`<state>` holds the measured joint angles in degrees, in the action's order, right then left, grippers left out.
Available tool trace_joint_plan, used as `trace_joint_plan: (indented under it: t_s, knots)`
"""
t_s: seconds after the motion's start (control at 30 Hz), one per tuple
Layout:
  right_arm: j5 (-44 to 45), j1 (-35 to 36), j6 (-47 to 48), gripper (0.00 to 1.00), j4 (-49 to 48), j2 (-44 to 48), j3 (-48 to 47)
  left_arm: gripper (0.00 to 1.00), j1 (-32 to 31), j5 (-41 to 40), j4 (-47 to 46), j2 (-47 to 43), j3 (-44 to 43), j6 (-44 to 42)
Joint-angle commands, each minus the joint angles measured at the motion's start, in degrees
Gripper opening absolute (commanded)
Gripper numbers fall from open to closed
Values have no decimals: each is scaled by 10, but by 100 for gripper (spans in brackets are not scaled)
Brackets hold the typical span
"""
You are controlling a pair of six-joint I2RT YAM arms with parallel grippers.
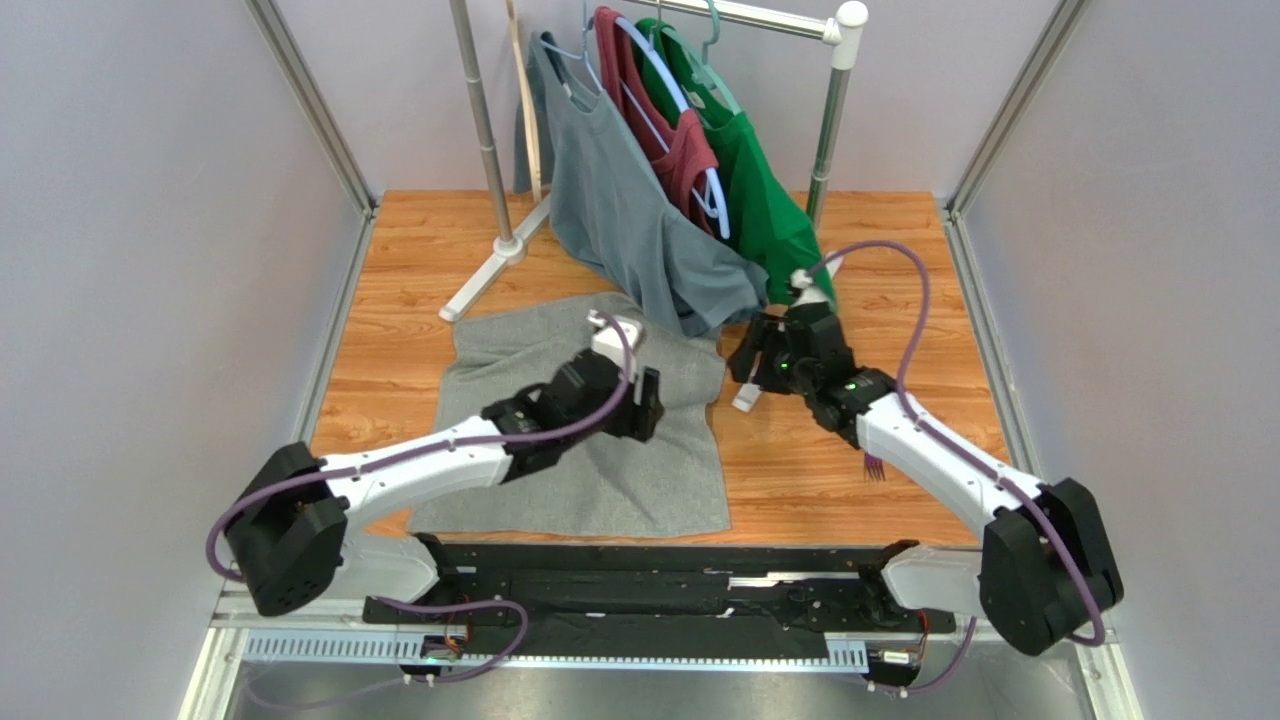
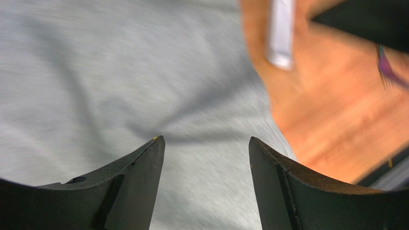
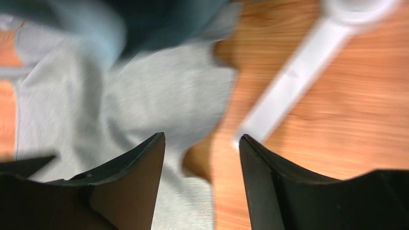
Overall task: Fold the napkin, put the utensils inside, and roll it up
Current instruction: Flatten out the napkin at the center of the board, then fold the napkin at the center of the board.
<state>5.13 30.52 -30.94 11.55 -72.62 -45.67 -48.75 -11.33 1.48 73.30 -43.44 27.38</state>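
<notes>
From above, the napkin (image 1: 601, 480) lies spread on the desk (image 1: 812, 465) at centre-left of the frame, with the left claw (image 1: 649, 402) over its upper right part, the right claw (image 1: 747, 365) just off its upper right corner, and the fork (image 1: 873, 468) right of centre beside the right arm. The left wrist view shows the left claw (image 2: 205, 140) wide apart and empty above the napkin (image 2: 96, 72), with the fork (image 2: 386, 72) blurred at the right edge. The right wrist view shows the right claw (image 3: 201, 136) likewise spread with nothing in it, the napkin (image 3: 158, 96) at left and a white rack foot (image 3: 288, 91) at upper right.
</notes>
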Motion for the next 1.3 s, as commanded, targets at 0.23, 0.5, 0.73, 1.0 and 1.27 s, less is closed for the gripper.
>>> trace_joint_plan:
  t_s: [0.23,0.5,0.73,1.0,1.27]
  knots:
    - [-92,-244,-14,61,87,156,81,68,-255,-60,-65,191,-89,12]
    - [-122,-292,-5,61,115,198,91,60,-311,-111,23,262,-158,65]
    - [-133,-296,-7,61,116,203,98,57,-335,-156,109,281,-185,123]
    - [-138,-296,-12,61,117,208,100,57,-335,-146,76,293,-179,117]
    - [-141,-296,-13,61,115,205,104,56,-335,-134,61,307,-177,118]
